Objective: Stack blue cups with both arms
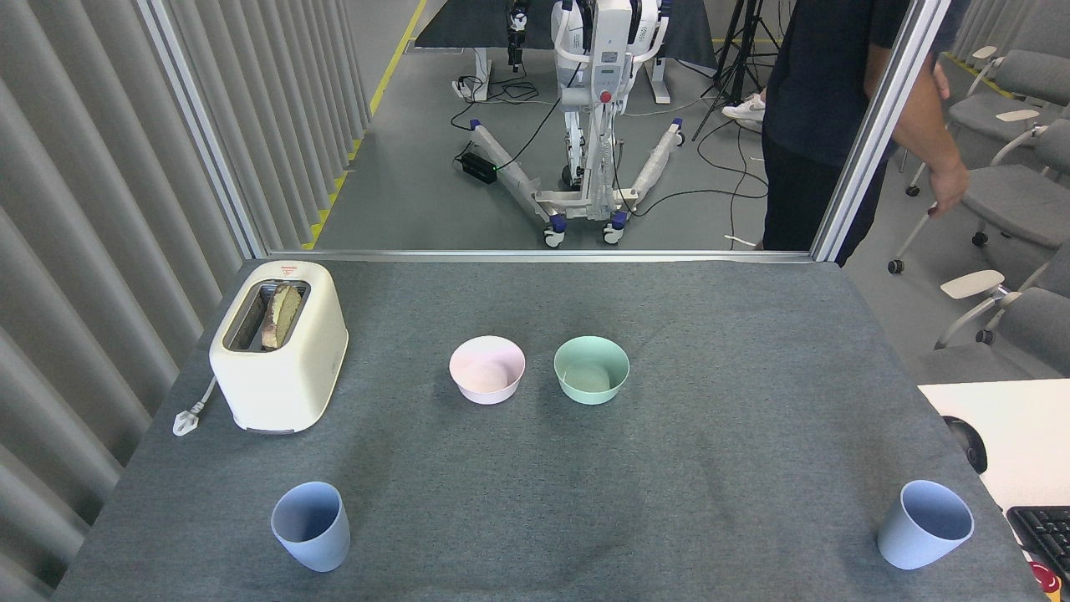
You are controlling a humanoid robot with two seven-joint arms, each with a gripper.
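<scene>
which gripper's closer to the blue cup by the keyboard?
Cannot tell: neither gripper is in the head view. That blue cup stands at the table's near right, the other blue cup at near left, so the right arm's side.

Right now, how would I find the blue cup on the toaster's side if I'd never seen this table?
Start at the big cream toaster at the table's far left, then come straight toward the near edge. The blue cup stands there upright and alone. It is taller and narrower than the pink bowl and green bowl in the middle, and its twin sits far off at the near right corner.
</scene>
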